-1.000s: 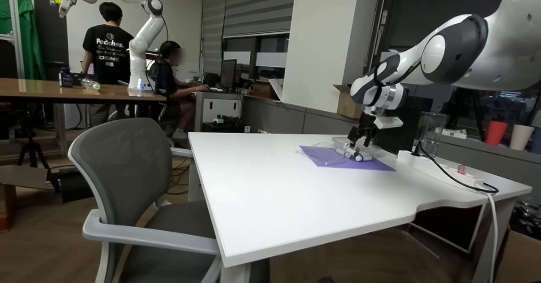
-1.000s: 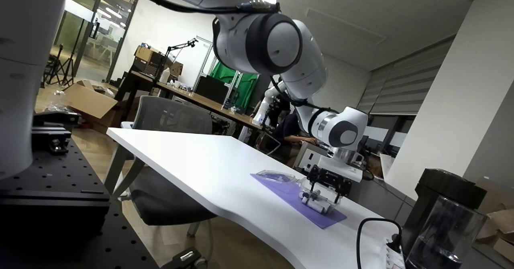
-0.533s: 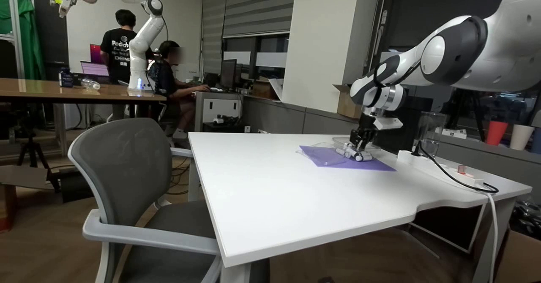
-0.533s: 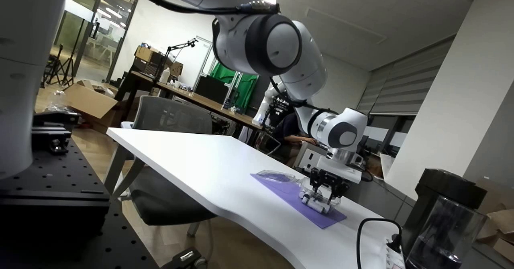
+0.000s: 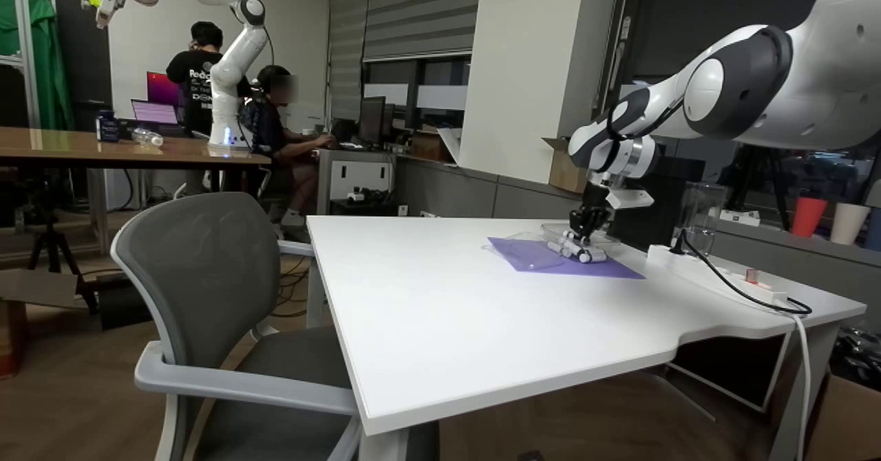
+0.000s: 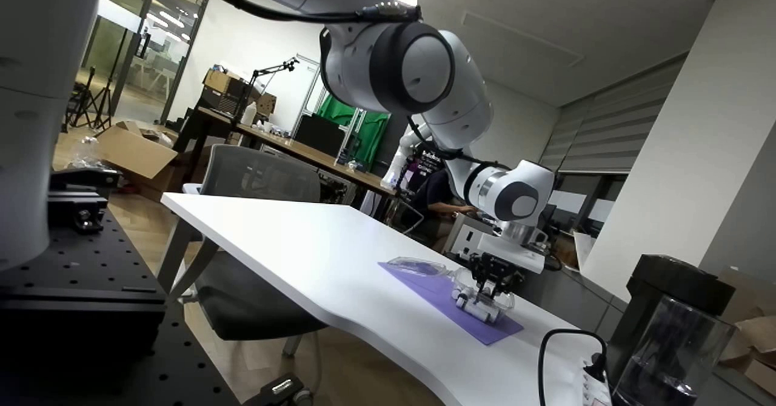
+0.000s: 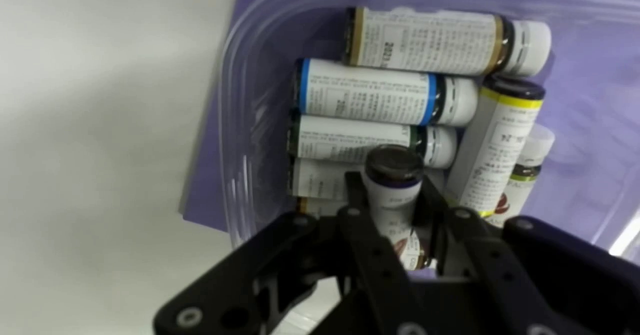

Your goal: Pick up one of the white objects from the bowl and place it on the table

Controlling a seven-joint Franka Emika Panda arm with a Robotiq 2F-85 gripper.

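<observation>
Lab-like room, with a grey chair (image 5: 199, 282) and a second robot arm (image 5: 237, 51) in the background. On a white surface (image 5: 440, 296), a clear plastic container (image 7: 239, 105), set over a purple sheet (image 7: 207, 195), perhaps to make see-through walls easier to spot. Near the container, in both exterior views, another clear plastic piece (image 6: 418, 265), possibly the lid, off for reaching in from above. Inside the container, a row of white-labelled bottles (image 7: 367, 92), lying side by side, seemingly too tight for fingers between. Also in the container, overlapping that row in the wrist view, a purple-ringed bottle (image 7: 392, 200), dark base raised toward the wrist camera, with the jaws clamped on both sides of it. Likely gripped there for standing proud of the neighbours, with space on either flank. Lower end partly hidden behind the jaws; impossible to tell whether free of the pile. Next, by judgement: a straight lift past the container's rim, then a slow lowering onto the surface beside it, against rolling.
</observation>
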